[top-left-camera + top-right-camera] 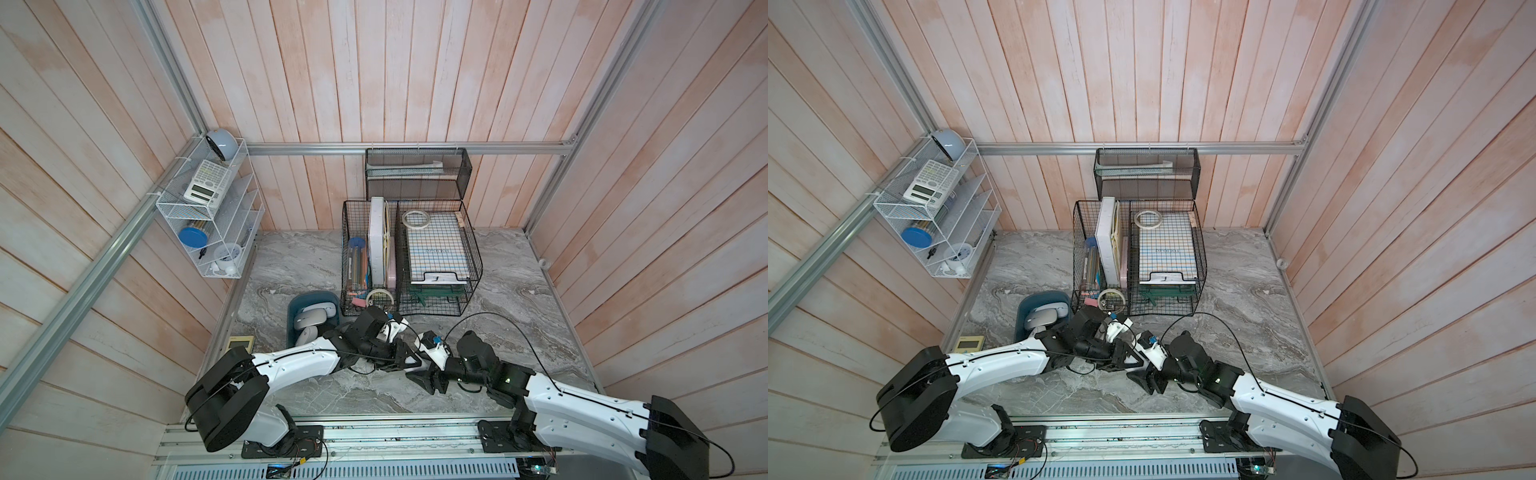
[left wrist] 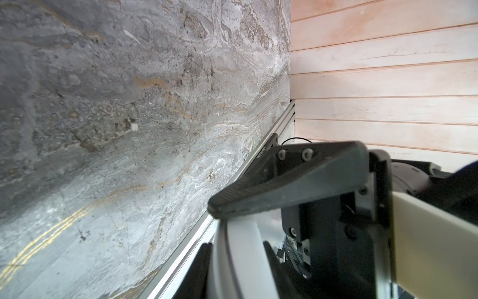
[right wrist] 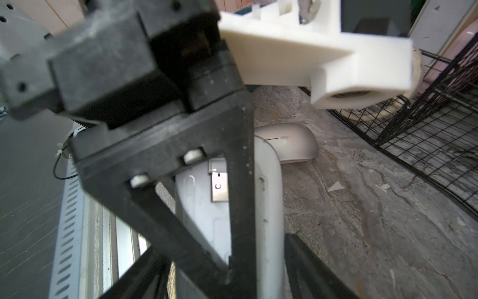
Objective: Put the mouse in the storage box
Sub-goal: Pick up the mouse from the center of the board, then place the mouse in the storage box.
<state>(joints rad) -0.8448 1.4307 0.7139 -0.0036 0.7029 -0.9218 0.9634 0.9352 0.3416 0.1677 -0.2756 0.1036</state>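
The two arms meet low over the front middle of the marble table (image 1: 519,299), and the mouse (image 3: 267,207) hangs in the air between them, a white one with its underside towards the right wrist camera. The left gripper (image 1: 409,360) is pinching it across its thickness: one black finger lies flat on the underside, and in the left wrist view the opposite finger bears down on the curved white shell (image 2: 240,253). The right gripper (image 1: 430,380) straddles the same mouse, but its fingers (image 3: 307,264) stand spread, with a sliver of background showing on one side, so I judge that it is not gripping. From above the mouse is partly hidden under the two wrists. The storage box (image 1: 311,296) sits at the left of the table, just beyond the left forearm, and at least two pale mice (image 1: 311,321) already lie in it. I would put the job a little past halfway: the mouse is off the table and in the arm nearest the box. The right arm must clear away, and the left arm must swing over the rim, lower and release. A second mouse (image 3: 289,145) lies on the marble just beside the black wire basket (image 3: 426,129), possibly waiting its turn.
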